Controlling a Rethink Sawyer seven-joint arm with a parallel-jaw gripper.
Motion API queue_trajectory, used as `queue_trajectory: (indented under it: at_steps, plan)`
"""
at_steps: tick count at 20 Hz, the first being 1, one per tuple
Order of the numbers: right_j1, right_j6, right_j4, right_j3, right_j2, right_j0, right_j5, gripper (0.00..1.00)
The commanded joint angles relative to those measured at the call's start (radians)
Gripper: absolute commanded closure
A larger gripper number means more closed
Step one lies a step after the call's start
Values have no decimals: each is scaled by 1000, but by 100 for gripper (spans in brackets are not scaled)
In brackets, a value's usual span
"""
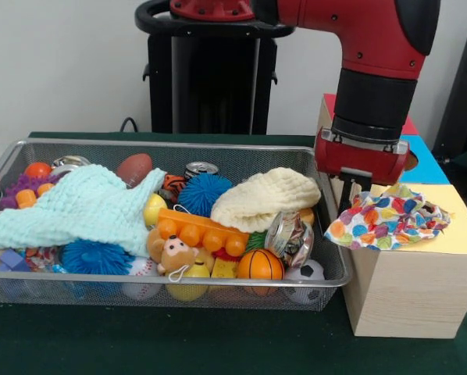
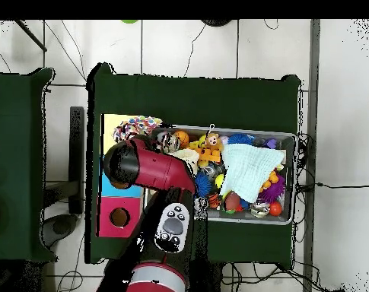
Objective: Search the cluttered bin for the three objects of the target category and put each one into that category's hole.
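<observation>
A colourful polka-dot cloth [image 1: 386, 219] [image 2: 138, 126] lies crumpled on the yellow top panel of the wooden box [image 1: 405, 289], drooping over its left edge. My gripper [image 1: 354, 205] hangs straight down at that cloth's left end, between the box and the bin; the cloth hides its lower part. In the wire bin [image 1: 179, 146] [image 2: 287, 137] a mint-green cloth [image 1: 81, 207] [image 2: 248, 171] covers the left half of the clutter, and a cream cloth [image 1: 265, 199] [image 2: 186, 157] lies on the right half. The arm hides the gripper in the overhead view.
The bin also holds balls, cans, a spiky blue ball [image 1: 202, 191], an orange brick [image 1: 198, 230] and a small plush bear [image 1: 173, 254]. The box top has blue [image 1: 425, 160] and pink panels; the pink one [image 2: 119, 217] shows a round hole.
</observation>
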Motion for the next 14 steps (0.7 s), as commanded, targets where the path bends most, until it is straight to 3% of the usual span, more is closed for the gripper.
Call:
queue_trajectory:
  at_steps: [1,6,14]
  plan:
    - [-64,175,34,109,162,-14,100,100]
    - [-89,196,51,133,214,-25,15,100]
    - [-90,247,70,118,225,-1,-94,100]
